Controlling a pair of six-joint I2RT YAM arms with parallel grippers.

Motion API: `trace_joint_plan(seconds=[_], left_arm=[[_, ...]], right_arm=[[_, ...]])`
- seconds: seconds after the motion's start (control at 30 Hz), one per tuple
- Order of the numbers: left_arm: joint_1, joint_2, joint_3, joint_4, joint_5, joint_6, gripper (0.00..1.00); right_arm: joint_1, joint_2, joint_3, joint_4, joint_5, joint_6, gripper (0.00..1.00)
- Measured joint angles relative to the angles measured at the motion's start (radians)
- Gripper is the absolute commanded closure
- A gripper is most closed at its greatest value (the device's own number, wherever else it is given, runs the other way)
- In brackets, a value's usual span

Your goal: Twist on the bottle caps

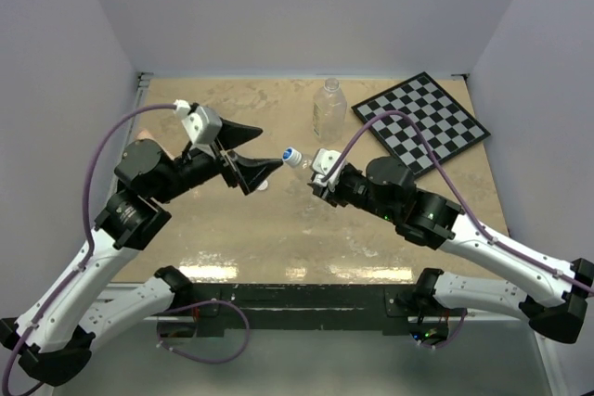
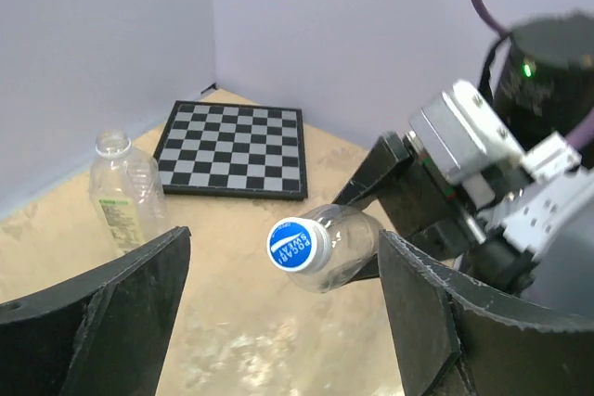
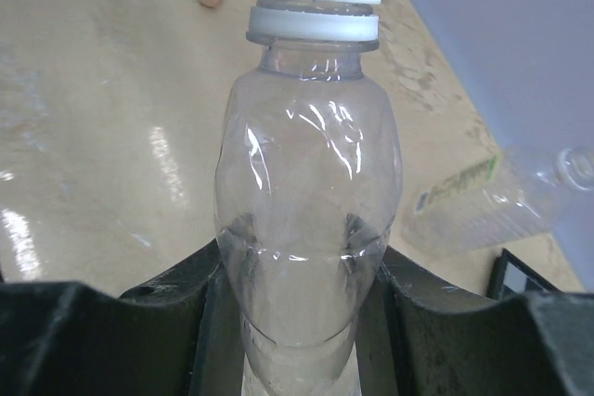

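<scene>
Top external view: right end effector (image 1: 314, 166) is clamped on the small bottle (image 3: 306, 210), holding it sideways above the tabletop (image 1: 232, 229) with the blue cap (image 2: 294, 244) sitting on its neck. Left end effector (image 1: 270, 147) is wide open, its fingertips just short of that cap, not touching it. Tall bottle (image 1: 329, 108) stands uncapped beside the checkerboard (image 1: 422, 122).

The left arm (image 1: 83, 271) at 8 o'clock and right arm (image 1: 506, 248) at 4 o'clock have white shells, black joints, looping purple cables (image 1: 100, 144) and black wedge fingers (image 1: 243, 130).
</scene>
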Motion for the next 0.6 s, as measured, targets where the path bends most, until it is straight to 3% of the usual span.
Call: trace_joint_plan(seconds=[0.17,0.33,0.6], left_arm=[[0.000,0.013,0.002,0.020,-0.129,-0.284,0.18],[0.000,0.106,0.019,0.014,-0.165,-0.481,0.21],[0.000,0.190,0.042,-0.021,-0.170,-0.595,0.31]], right_arm=[[0.010,0.000,0.000,0.019,0.136,-0.001,1.00],[0.056,0.016,-0.001,0.028,0.247,-0.002,1.00],[0.100,0.040,-0.011,0.031,0.338,-0.003,1.00]])
